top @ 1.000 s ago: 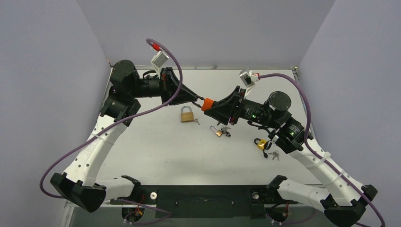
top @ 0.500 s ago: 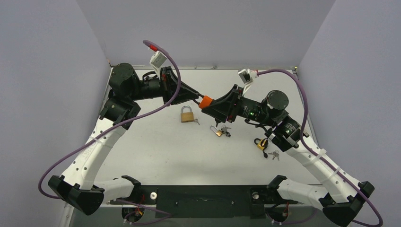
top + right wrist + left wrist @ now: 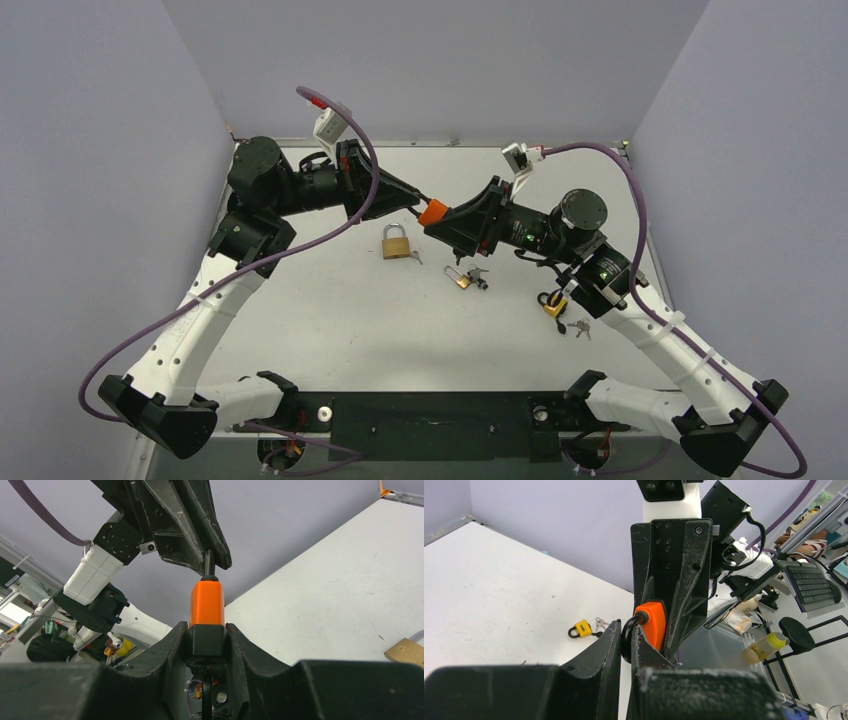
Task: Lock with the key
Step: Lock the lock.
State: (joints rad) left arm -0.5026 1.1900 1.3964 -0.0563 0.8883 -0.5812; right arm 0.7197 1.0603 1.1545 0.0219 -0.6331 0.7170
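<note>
An orange padlock (image 3: 432,213) with a black base hangs in the air over the back middle of the table, held between both arms. My left gripper (image 3: 417,205) is shut on its black shackle (image 3: 626,641), the fingers pinching the loop from both sides. From the other side my right gripper (image 3: 447,224) is shut on the lock's black base (image 3: 207,639); the orange body (image 3: 207,602) sticks out past the fingertips. Under the base, between the right fingers, a dark piece that looks like the key (image 3: 206,692) sticks out.
A brass padlock (image 3: 396,243) lies on the white table just below the held lock. A small lock with keys (image 3: 461,277) lies to its right. A yellow padlock (image 3: 552,304) and loose keys (image 3: 580,327) sit beside the right arm. Purple walls enclose the table.
Both arms have drifted slightly left and toward the back with the orange padlock between them. Neither grip has changed.
</note>
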